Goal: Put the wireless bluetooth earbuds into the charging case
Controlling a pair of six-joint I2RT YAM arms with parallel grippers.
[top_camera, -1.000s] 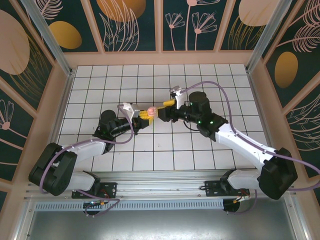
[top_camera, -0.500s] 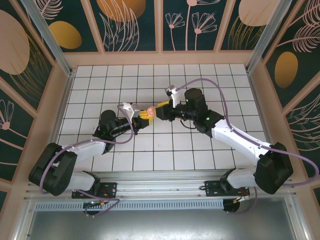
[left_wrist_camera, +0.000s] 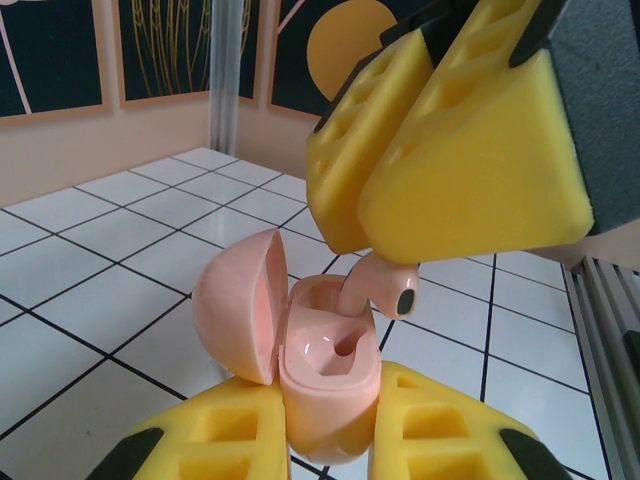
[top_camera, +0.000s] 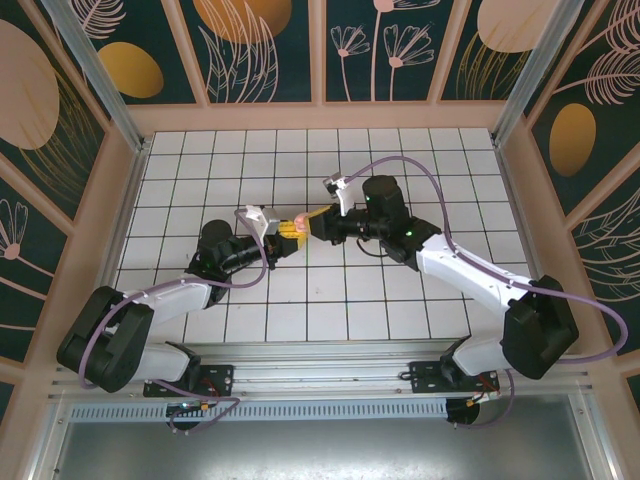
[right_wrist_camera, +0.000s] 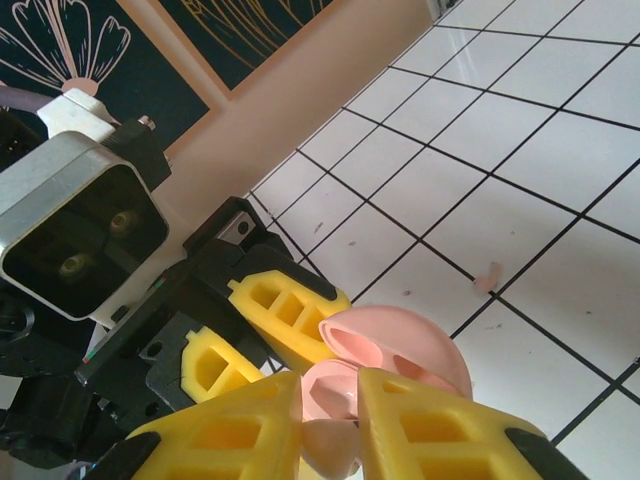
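Near the middle of the top view, our left gripper (top_camera: 288, 231) is closed around the charging case (top_camera: 298, 221), holding it off the white tiles. In the left wrist view the case (left_wrist_camera: 325, 370) sits low in the frame between our yellow pads (left_wrist_camera: 215, 445). Its lid (left_wrist_camera: 235, 300) swings open to the left and one well (left_wrist_camera: 340, 345) is bare. Our right gripper (left_wrist_camera: 368, 215) comes in from the upper right, pinched nearly shut on an earbud (left_wrist_camera: 385, 285) whose tip hangs just over that well.

We judge the earbud light, rigid and slick, so it could easily squirt out of the foam. A gentle pinch on the stem suits it best, leaving the head free to seat. The case is smooth too and is best clamped across its lower shell, clear of the hinge. A small pale piece (right_wrist_camera: 488, 277) lies on a tile at the right of the right wrist view; we cannot tell what it is.
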